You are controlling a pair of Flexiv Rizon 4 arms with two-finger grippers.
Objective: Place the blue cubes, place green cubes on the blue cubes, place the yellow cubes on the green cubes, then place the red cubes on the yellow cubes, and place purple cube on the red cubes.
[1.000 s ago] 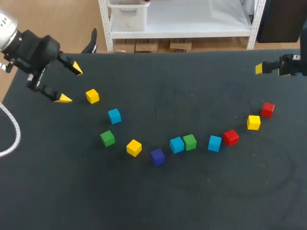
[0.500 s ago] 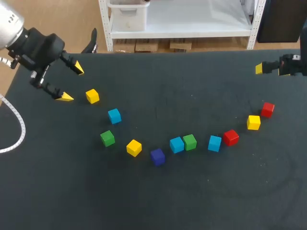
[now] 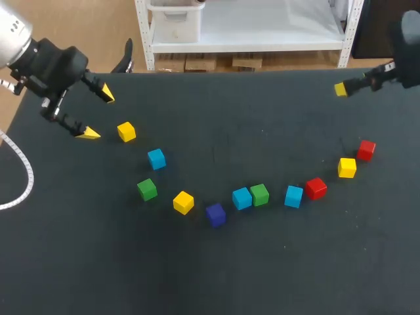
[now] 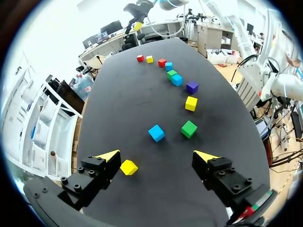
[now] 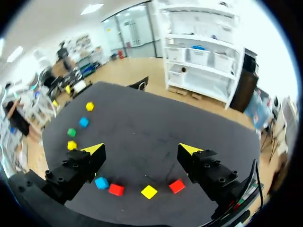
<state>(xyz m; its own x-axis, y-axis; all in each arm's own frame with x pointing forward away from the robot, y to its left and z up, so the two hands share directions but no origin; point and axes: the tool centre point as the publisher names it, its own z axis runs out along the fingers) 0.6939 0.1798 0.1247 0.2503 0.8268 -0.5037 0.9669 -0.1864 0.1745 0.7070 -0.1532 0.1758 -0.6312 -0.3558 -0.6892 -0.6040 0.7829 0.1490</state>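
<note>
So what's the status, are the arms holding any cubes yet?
Left fingers open, empty, near a yellow cube. Right fingers open, empty. Blue cubes loose, nothing stacked. Nothing in the way.

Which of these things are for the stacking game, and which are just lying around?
For the job:
blue cubes
green cubes
yellow cubes
red cubes
purple cube

Just there:
table, which only holds the cubes
white cable by the left arm
</note>
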